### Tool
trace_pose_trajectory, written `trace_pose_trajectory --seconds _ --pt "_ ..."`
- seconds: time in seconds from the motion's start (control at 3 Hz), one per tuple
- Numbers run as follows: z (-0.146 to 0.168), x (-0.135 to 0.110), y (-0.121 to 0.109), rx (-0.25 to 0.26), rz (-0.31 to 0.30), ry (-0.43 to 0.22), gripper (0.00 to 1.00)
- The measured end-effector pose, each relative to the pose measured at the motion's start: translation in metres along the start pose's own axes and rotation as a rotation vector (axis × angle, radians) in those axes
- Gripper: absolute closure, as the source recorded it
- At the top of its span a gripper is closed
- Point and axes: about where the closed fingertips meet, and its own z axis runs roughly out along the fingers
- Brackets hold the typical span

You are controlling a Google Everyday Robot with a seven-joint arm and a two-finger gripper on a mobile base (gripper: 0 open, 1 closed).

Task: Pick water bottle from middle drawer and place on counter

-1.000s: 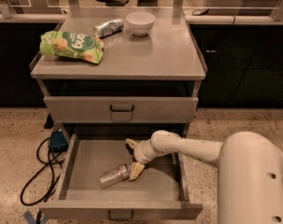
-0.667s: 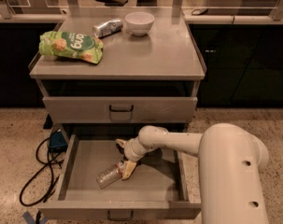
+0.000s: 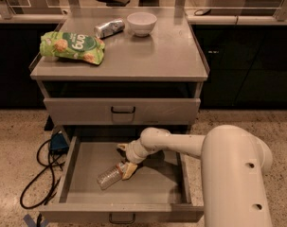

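Note:
The water bottle (image 3: 109, 176), clear ribbed plastic, lies on its side in the open middle drawer (image 3: 155, 181), cap end pointing right. My gripper (image 3: 124, 159) reaches into the drawer from the right and sits just right of and above the bottle's cap end. It is open: one fingertip (image 3: 129, 170) rests against the bottle's neck, and the other finger (image 3: 121, 147) is apart, further back in the drawer. The counter (image 3: 157, 51) is the grey top of the cabinet above.
On the counter are a green snack bag (image 3: 72, 46), a silvery can (image 3: 109, 28) and a white bowl (image 3: 141, 23). A closed drawer (image 3: 122, 110) with a black handle overhangs the open one. Black cables (image 3: 39, 174) and a blue object (image 3: 58, 142) lie on the floor at the left.
My arm has swung left, and the gripper has shifted a little left towards the bottle's cap end. The bottle has stayed about where it lay.

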Motion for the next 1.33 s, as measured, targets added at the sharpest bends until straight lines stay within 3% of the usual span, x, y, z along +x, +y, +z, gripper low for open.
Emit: trace_pose_trajectory --seconds 0.67,1.0,1.33 --pt "-0.002 -0.001 0.003 0.017 0.001 0.014 0.65" --pt "-0.023 0.003 -0.003 0.073 -0.047 0.121 0.88" --pt "-0.063 -0.012 -0.025 0.159 -0.132 0.230 1.00"
